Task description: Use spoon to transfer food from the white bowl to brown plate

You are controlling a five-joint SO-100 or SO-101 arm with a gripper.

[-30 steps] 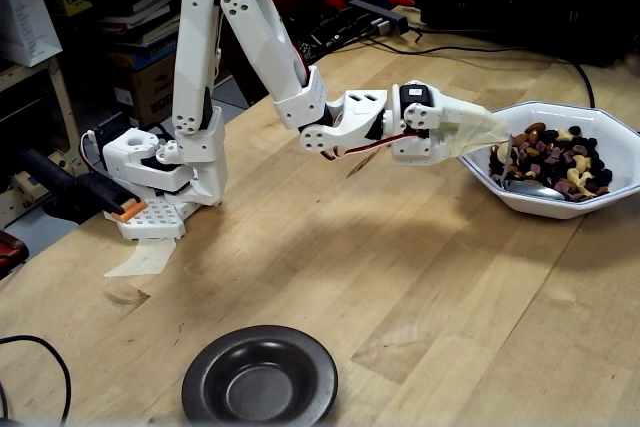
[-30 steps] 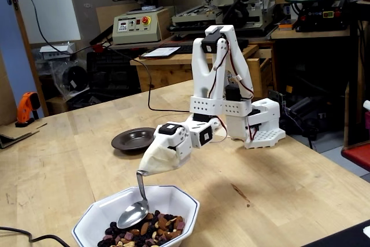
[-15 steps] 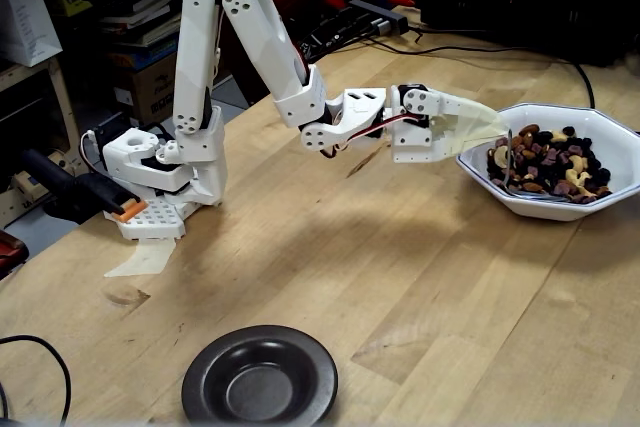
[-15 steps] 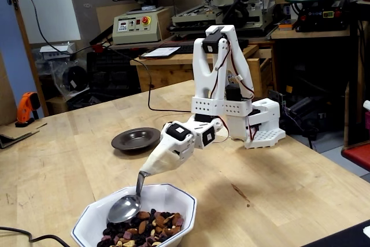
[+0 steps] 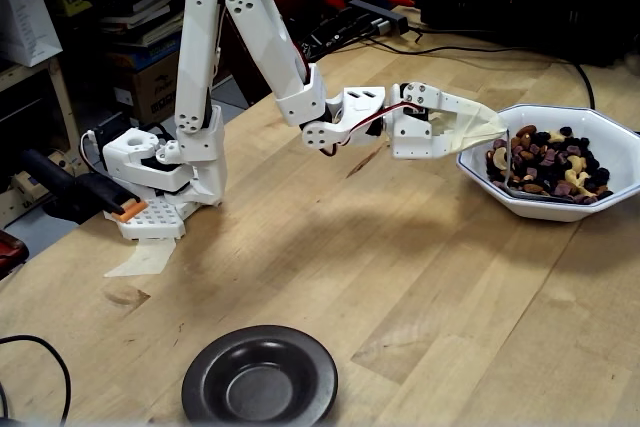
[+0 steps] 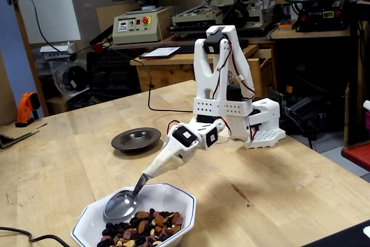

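End effector (image 6: 151,170), tape-bound around the spoon (image 6: 120,203), tilts it into the white bowl (image 6: 87,227) to scoop food (image 6: 147,227).

Two fixed views, both raised and angled down at the wooden table (image 5: 330,277). One close in, off the arm's side: arm base (image 5: 160,182) at left, white bowl (image 5: 560,202) at right edge, brown plate (image 5: 260,379) at bottom, nearest the lens. Other set further back on the opposite side, beyond the white bowl (image 6: 92,224), now bottom foreground; arm base (image 6: 260,128) behind, brown plate (image 6: 136,139) mid-distance, workshop benches in background. Shared: tabletop, arm, bowl, plate.
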